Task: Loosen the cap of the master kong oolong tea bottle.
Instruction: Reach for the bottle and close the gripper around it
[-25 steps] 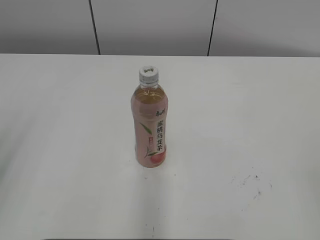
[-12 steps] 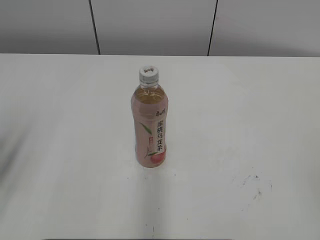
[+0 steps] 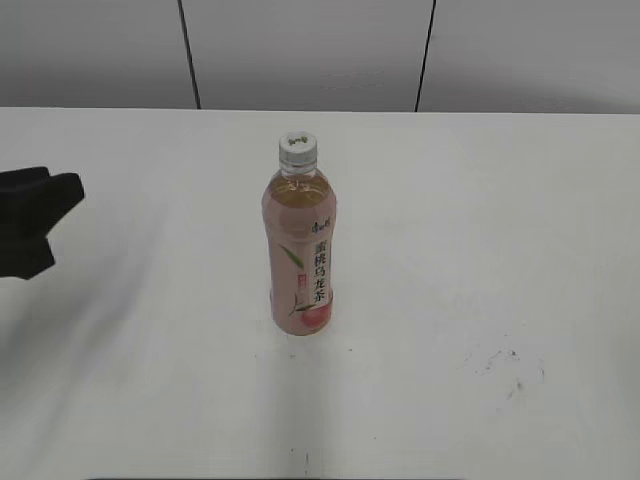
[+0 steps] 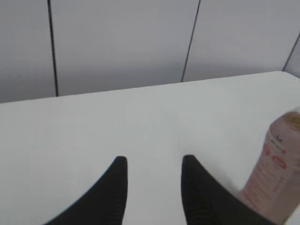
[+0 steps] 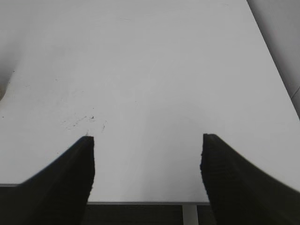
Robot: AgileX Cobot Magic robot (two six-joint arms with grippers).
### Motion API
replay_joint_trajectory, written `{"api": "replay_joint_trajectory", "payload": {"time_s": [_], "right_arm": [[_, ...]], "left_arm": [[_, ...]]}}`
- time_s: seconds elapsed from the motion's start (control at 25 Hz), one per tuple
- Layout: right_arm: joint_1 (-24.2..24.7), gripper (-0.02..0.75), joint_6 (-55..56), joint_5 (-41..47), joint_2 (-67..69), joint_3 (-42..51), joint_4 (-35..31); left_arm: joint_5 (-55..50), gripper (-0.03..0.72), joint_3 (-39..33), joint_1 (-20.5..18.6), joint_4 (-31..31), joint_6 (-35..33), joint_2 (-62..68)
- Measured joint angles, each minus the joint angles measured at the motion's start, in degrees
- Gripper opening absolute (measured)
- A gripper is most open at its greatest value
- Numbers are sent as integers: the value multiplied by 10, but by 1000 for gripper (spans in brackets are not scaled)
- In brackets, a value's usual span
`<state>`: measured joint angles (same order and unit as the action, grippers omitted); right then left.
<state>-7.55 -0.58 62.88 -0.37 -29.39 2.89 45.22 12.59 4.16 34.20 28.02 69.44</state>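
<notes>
The master kong oolong tea bottle (image 3: 300, 250) stands upright near the middle of the white table, amber tea inside and a pink label. Its white cap (image 3: 297, 149) is on the neck. My left gripper (image 3: 40, 220) shows at the left edge of the exterior view, well left of the bottle. In the left wrist view it (image 4: 153, 161) is open and empty, and the bottle's lower body (image 4: 276, 173) stands at the right edge. My right gripper (image 5: 147, 140) is open and empty above the table's front edge; it is out of the exterior view.
The white table (image 3: 480, 230) has dark scuff marks (image 3: 505, 365) at the front right, also in the right wrist view (image 5: 82, 119). A grey panelled wall (image 3: 300, 50) stands behind the table. The table's near edge (image 5: 140, 202) shows below the right gripper.
My left gripper has come into the exterior view at the left edge; it was out of view before. The bottle has not moved.
</notes>
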Motion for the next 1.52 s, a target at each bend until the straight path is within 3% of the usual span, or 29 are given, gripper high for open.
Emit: {"api": "replay_joint_trajectory", "payload": {"time_s": [0.16,0.32,0.6,0.8,0.96,1.28,1.52], "right_arm": [[0,534,0,0,0,0,0],[0,534,0,0,0,0,0],[0,534,0,0,0,0,0],[0,534,0,0,0,0,0],[0,534,0,0,0,0,0],[0,534,0,0,0,0,0],[0,534,0,0,0,0,0]], "left_arm": [[101,249,0,0,52,17,90],[180,316,1,0,99,13,180],[232,428,2,0,112,-79,293],[235,438,16,3,146,-145,330],[237,438,31,30,157,-184,335],[238,386,38,71,112,-221,335],[238,396,82,110,99,-238,335]]}}
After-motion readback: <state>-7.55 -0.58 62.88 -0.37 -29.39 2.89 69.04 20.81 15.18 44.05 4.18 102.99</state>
